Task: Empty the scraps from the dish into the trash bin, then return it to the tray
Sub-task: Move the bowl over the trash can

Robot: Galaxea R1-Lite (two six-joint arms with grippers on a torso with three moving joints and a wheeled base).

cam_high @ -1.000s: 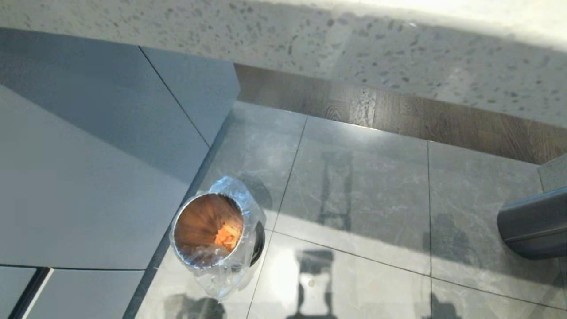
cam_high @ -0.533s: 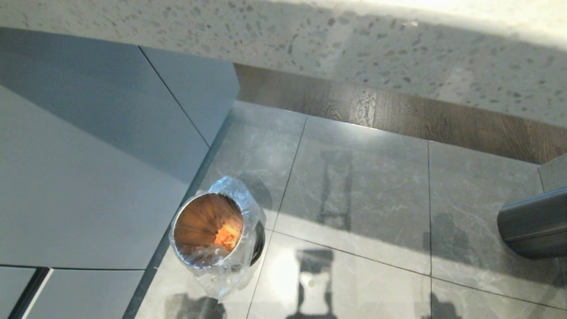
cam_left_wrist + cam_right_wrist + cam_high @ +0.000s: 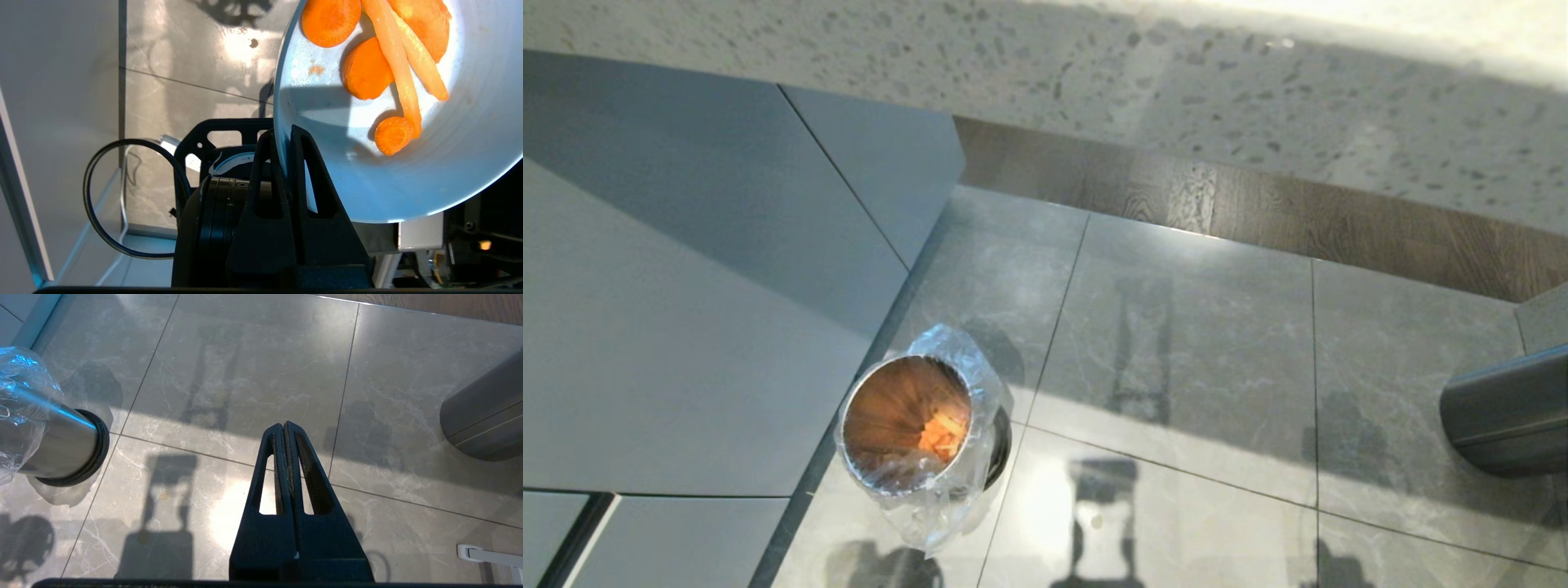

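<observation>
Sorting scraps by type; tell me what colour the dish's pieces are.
Orange scraps, clearest in the left wrist view.

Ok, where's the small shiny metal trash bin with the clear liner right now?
In the head view the small shiny metal trash bin stands on the grey tiled floor, low and left of centre, against the grey cabinet; orange scraps already lie inside.

Floor [image 3: 1176, 327] — large glossy grey marble-look tiles with thin dark joints, bordered at the far edge by a strip of brown wood-grain boards [image 3: 1258, 212]. Standing directly on the tiles: a small shiny metal trash bin [image 3: 915, 433] with a crinkly clear liner, tight against the foot of the grey cabinet [image 3: 686, 327] along the floor's left edge. A larger dark-grey bin [image 3: 1511, 416] stands well apart, at the right edge.
</observation>
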